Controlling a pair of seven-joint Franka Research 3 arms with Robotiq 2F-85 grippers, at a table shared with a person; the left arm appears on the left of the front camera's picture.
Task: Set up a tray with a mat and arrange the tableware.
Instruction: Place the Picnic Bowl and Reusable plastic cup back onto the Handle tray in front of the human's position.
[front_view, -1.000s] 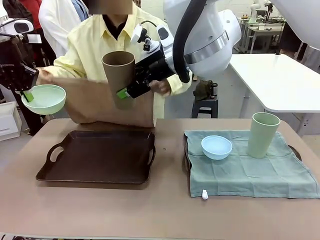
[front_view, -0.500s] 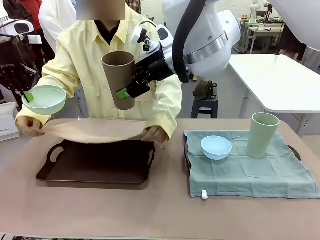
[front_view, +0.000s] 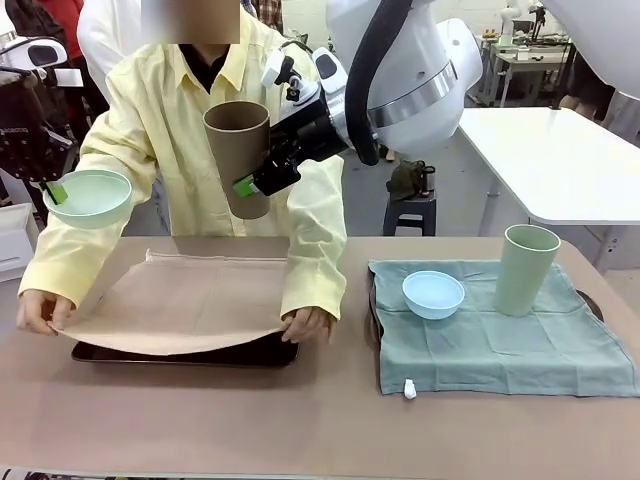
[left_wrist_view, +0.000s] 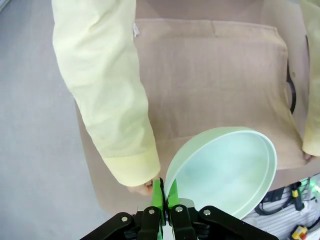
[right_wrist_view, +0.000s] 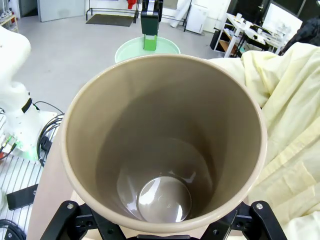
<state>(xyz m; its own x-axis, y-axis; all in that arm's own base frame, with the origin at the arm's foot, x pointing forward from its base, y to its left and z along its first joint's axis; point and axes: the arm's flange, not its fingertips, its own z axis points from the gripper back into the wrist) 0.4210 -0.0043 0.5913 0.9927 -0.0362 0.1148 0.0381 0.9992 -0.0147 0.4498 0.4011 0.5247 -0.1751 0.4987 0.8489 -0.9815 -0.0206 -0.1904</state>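
The left gripper (front_view: 52, 190) was clenched on the rim of the mint green bowl (front_view: 88, 197), holding it in the air above the table's left end. The right gripper (front_view: 243, 186) grasped the brown tumbler (front_view: 238, 155), upright, high over the dark tray (front_view: 190, 351). Below, the person's hands (front_view: 305, 322) spread a beige mat (front_view: 180, 300) across that tray (one edge lifted). The light blue bowl (front_view: 433, 294) and pale green tumbler (front_view: 526, 268) stood on a green cloth (front_view: 520, 350) to the right.
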